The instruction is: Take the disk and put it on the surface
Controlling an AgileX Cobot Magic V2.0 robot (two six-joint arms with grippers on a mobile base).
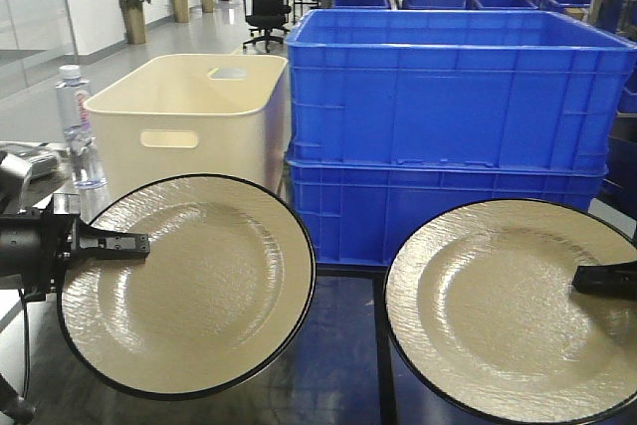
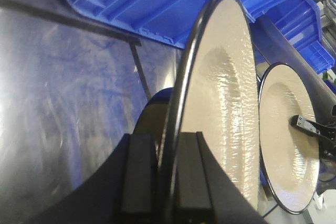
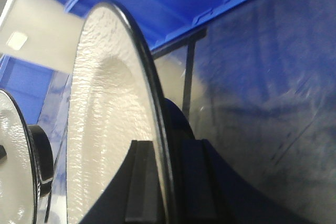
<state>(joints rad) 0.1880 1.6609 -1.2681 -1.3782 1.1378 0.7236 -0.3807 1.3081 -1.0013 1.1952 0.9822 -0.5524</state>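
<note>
Two cream disks with black rims hang tilted above the shiny steel surface (image 1: 343, 345). My left gripper (image 1: 111, 244) is shut on the left rim of the left disk (image 1: 189, 286). In the left wrist view the gripper (image 2: 168, 145) pinches that disk (image 2: 220, 87) edge-on, with the steel surface (image 2: 63, 93) below. My right gripper (image 1: 602, 281) is shut on the right rim of the right disk (image 1: 498, 311). The right wrist view shows the gripper (image 3: 165, 148) clamping its disk (image 3: 105, 119) over the surface (image 3: 262, 103).
Stacked blue crates (image 1: 448, 97) stand right behind both disks. A cream bin (image 1: 189, 116) sits at the back left, with a water bottle (image 1: 78, 126) beside it. A dark seam (image 1: 379, 365) runs across the steel between the disks.
</note>
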